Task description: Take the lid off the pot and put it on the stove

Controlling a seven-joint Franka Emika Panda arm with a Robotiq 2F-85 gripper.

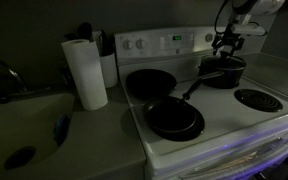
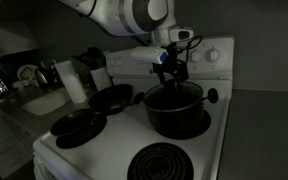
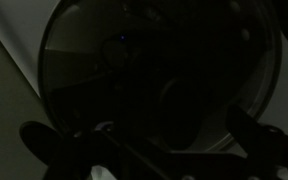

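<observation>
The dark pot (image 1: 222,73) stands on the back burner of the white stove (image 1: 234,125), a pan's long handle (image 1: 191,91) pointing toward it. It also shows in the other exterior view (image 2: 176,110). In the wrist view the round glass lid (image 3: 94,70) with its thin rim fills the dark picture and lies on the pot. Its knob is too dark to make out. My gripper (image 1: 227,44) hangs just above the pot, also seen from the other side (image 2: 169,71). Its fingers are spread wide at the wrist view's bottom (image 3: 149,145), open and empty.
Two black frying pans sit on the stove's other side, one at the back (image 1: 149,83) and one at the front (image 1: 174,118). A bare coil burner (image 1: 256,99) lies in front of the pot. A paper towel roll (image 1: 84,72) stands on the counter beside the stove.
</observation>
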